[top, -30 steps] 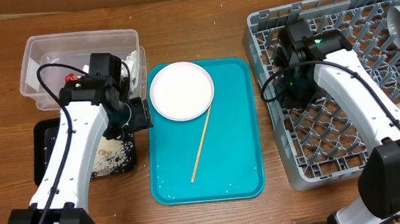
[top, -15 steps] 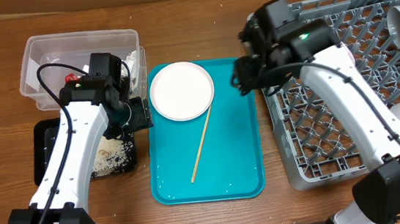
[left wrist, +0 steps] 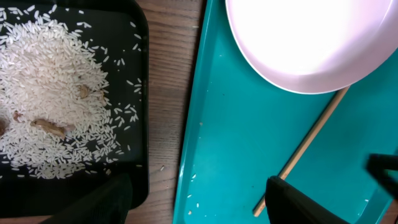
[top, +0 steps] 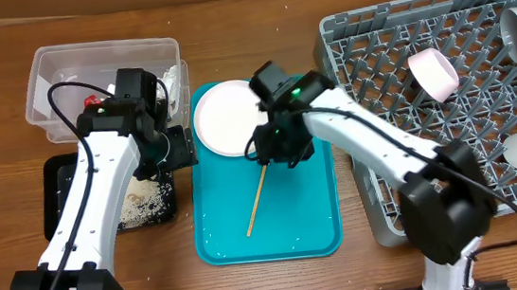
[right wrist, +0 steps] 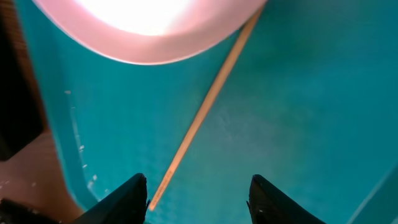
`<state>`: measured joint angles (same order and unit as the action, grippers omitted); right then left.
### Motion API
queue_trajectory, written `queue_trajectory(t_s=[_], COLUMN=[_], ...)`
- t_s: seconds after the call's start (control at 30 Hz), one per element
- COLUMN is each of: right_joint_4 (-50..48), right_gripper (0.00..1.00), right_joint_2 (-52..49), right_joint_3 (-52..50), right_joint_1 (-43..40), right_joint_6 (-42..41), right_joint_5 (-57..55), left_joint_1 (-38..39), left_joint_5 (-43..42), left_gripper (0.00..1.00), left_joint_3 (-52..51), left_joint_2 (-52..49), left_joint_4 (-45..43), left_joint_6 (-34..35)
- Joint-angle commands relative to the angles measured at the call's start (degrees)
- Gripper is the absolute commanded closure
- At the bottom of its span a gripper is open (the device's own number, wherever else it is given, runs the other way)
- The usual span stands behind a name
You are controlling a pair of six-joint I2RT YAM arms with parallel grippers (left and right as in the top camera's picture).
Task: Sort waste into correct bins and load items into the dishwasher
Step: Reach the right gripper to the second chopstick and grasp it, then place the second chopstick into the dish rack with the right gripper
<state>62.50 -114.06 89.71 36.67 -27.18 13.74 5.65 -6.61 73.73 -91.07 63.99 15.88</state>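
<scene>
Bowl [top: 433,73] left in the rack [top: 406,197], the right hand [right wrist: 199,199] has swung above the tray [top: 303,217], open and empty, chopstick just below, likely next; the left hand [left wrist: 193,199] hovers open, empty.

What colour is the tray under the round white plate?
The rectangular serving tray is teal, clearest in the overhead view.
</scene>
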Motion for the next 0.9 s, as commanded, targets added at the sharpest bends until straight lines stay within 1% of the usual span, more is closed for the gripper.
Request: queue_trajectory(t_s=[0.0,0.1,0.27,0.33,0.37,0.5,0.57,0.63,0.67,0.87], right_joint_4=[-1.11,-1.86,-0.20,0.76,1.07,1.88,2.21,2.51,2.58,5.62], right_gripper=[0.45,0.45,0.46,0.50,0.54,0.76,0.85,0.90,0.96,0.96], right_joint_2=[-3.78,-6.62,-10.38,-10.75,-10.75,-10.75,-10.75,-10.75,-10.75,-9.86], right_joint_3=[-0.31,-0.33,-0.42,-0.44,-0.44,-0.46,-0.46,-0.46,-0.46,0.79], right_joint_1=[2.01,3.08,3.82,3.82,3.82,3.76,3.74,3.74,3.72,2.64], right_joint_6=[-3.78,-4.81,-8.11,-9.16,-9.14,-9.09,-9.07,-8.92,-8.68,-7.32], right_joint_5=[-2.16,-2.23,-6.88,-8.76,-9.35,-9.84,-9.81,-9.81,-9.84,-9.84], left_joint_1=[0.39,0.39,0.39,0.39,0.39,0.39,0.39,0.39,0.39,0.39], left_joint_5=[0.63,0.63,0.63,0.63,0.66,0.66,0.63,0.66,0.63,0.63], left_gripper=[0.29,0.29,0.29,0.29,0.29,0.29,0.29,0.29,0.29,0.29], left_joint_3=[-0.24,-0.24,-0.24,-0.24,-0.24,-0.24,-0.24,-0.24,-0.24,-0.24], left_joint_2=[0.42,0.42,0.42,0.42,0.42,0.42,0.42,0.42,0.42,0.42], left_joint_4=[-0.13,-0.15,-0.11,-0.11,-0.13,-0.13,-0.13,-0.13,-0.11,-0.09], left_joint_6=[-0.44,-0.44,-0.46,-0.46,-0.46,-0.46,-0.44,-0.44,-0.46,-0.46])
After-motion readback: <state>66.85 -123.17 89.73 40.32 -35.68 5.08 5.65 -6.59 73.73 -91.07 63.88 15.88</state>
